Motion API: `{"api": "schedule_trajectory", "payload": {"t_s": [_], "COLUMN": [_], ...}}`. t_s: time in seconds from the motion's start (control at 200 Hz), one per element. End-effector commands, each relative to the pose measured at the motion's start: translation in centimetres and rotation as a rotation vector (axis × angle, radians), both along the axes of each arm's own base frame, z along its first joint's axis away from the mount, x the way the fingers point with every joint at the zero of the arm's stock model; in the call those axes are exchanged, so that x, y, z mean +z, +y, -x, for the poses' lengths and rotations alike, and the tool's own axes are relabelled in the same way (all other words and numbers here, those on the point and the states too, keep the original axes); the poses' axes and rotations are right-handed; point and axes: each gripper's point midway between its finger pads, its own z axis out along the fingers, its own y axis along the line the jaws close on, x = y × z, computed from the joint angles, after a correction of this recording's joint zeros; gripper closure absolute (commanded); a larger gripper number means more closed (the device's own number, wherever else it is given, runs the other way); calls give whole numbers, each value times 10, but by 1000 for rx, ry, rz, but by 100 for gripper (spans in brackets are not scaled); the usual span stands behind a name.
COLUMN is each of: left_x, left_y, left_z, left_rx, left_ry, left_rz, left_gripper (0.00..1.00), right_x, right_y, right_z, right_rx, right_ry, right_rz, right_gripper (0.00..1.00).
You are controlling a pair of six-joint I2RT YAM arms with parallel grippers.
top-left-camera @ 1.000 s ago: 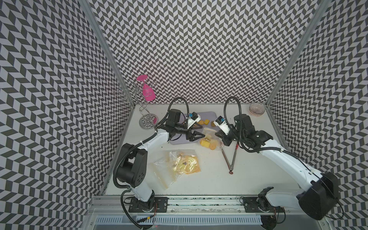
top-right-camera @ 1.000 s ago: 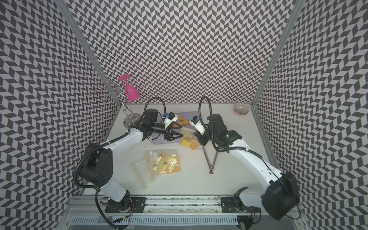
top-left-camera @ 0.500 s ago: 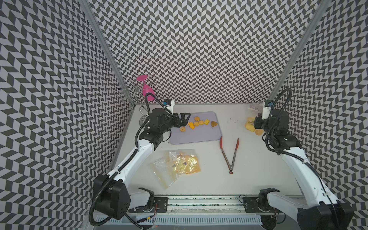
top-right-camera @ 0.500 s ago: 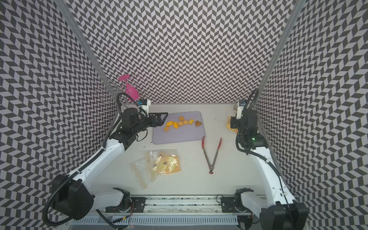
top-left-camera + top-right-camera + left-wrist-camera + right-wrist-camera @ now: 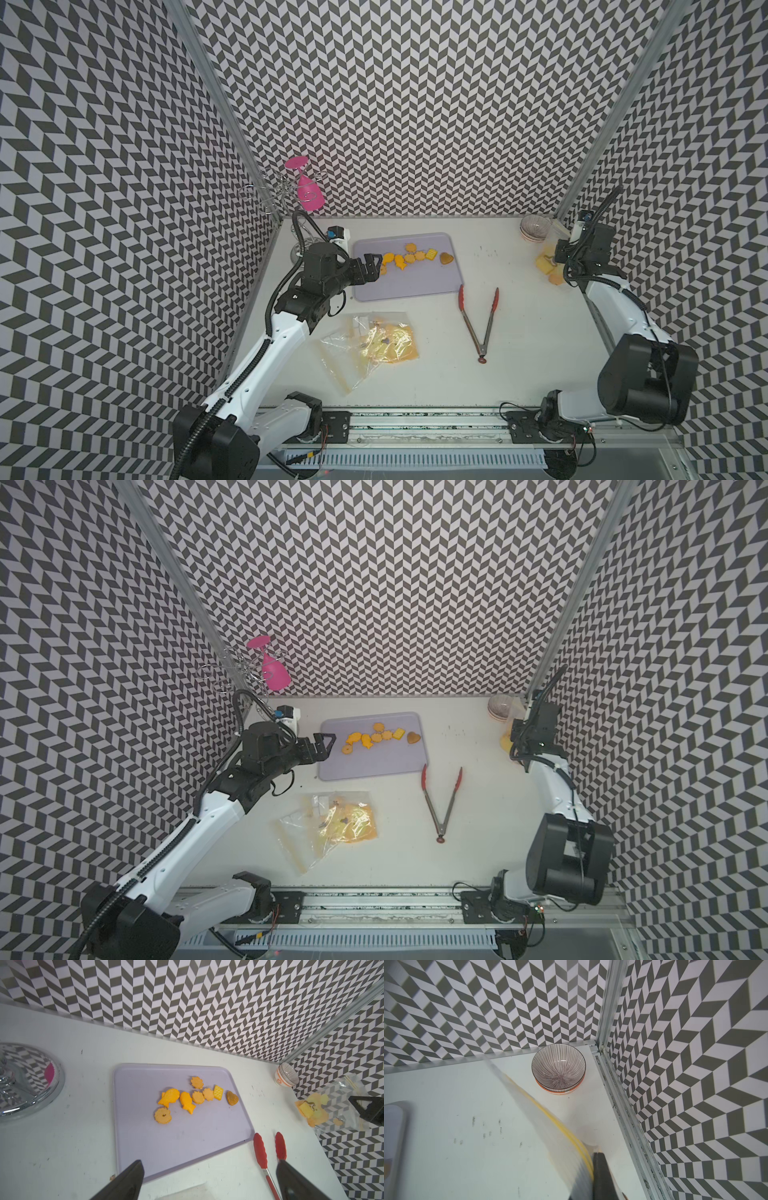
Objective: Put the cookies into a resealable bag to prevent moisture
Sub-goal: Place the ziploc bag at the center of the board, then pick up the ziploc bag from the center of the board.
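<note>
Eight cookies (image 5: 197,1097) on lavender tray (image 5: 176,1138); left gripper (image 5: 374,266) spread wide and empty over tray's edge; right gripper (image 5: 599,1159) pinched tight on clear bag (image 5: 336,1101) near bowl (image 5: 558,1068).

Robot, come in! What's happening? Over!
Left jaws open, right jaws shut on clear plastic bag. Yellow-orange biscuit cookies on lilac tray. Red tongs alongside, not blocking.

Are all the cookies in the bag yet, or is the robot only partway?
Partway. Done: a few cookies already sit inside the clear bag. In hand: the right end effector is shut on that bag, holding it up near the bowl. Left: eight more lie on the purple tray, with the open left end effector at the tray's edge, holding nothing. Sealing comes last.
</note>
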Motion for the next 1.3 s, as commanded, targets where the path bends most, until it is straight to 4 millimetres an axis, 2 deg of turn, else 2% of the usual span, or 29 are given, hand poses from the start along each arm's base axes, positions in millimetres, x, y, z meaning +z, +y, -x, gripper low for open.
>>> {"api": "schedule_trajectory", "payload": {"t_s": [0.0, 0.125, 0.255, 0.3, 0.385, 0.456, 0.526, 0.591, 0.626, 0.711, 0.726, 0.731, 0.736, 0.751, 0.766, 0.836, 0.921, 1.006, 1.071, 1.156, 1.232, 1.297], "left_x": [-7, -13, -24, -27, -30, -32, -34, -36, -37, -42, -43, -44, -44, -45, -46, -50, -57, -68, -79, -92, -98, -102], "left_y": [7, 9, 17, 20, 26, 32, 37, 43, 48, 60, 62, 62, 63, 64, 65, 72, 77, 74, 69, 68, 69, 71], "left_z": [6, 4, 1, 1, 3, 6, 11, 17, 20, 32, 35, 35, 36, 38, 41, 52, 63, 70, 76, 84, 88, 90], "left_rx": [21, 29, 75, 94, 123, 147, 173, 197, 216, 272, 281, 283, 286, 291, 298, 330, 356, 354, 339, 345, 364, 379], "left_ry": [14, 28, 71, 83, 97, 104, 113, 121, 130, 161, 166, 167, 169, 174, 178, 195, 201, 246, 291, 317, 315, 328], "left_rz": [-14, -36, -63, -67, -72, -76, -81, -87, -95, -105, -104, -104, -103, -102, -100, -85, -59, -27, 1, 26, 42, 47], "left_gripper": [1, 1, 1, 1, 1, 1, 1, 1, 1, 1, 1, 1, 1, 1, 1, 1, 1, 3, 6, 11, 16, 18], "right_x": [29, 20, 25, 33, 53, 70, 88, 100, 104, 103, 102, 101, 99, 97, 94, 76, 43, 8, -18, -43, -59, -65], "right_y": [-13, -18, -9, -4, 3, 12, 31, 56, 77, 137, 154, 154, 164, 171, 188, 240, 305, 359, 391, 423, 444, 457], "right_z": [-19, -18, -18, -16, -11, -2, 11, 26, 35, 58, 62, 63, 65, 69, 73, 95, 127, 160, 183, 204, 215, 219], "right_rx": [-22, -43, -2, 11, 39, 58, 82, 112, 152, 280, 319, 316, 340, 355, 395, 525, 670, 773, 830, 882, 916, 940], "right_ry": [-87, -48, -86, -112, -158, -194, -237, -278, -299, -320, -317, -316, -312, -310, -300, -257, -180, -65, 23, 86, 136, 155], "right_rz": [45, 45, 23, 11, 0, -29, -69, -105, -133, -196, -209, -212, -219, -231, -248, -349, -491, -666, -778, -854, -882, -878], "right_gripper": [100, 100, 70, 59, 51, 50, 50, 50, 50, 46, 46, 46, 46, 47, 47, 47, 47, 46, 47, 47, 46, 46]}}
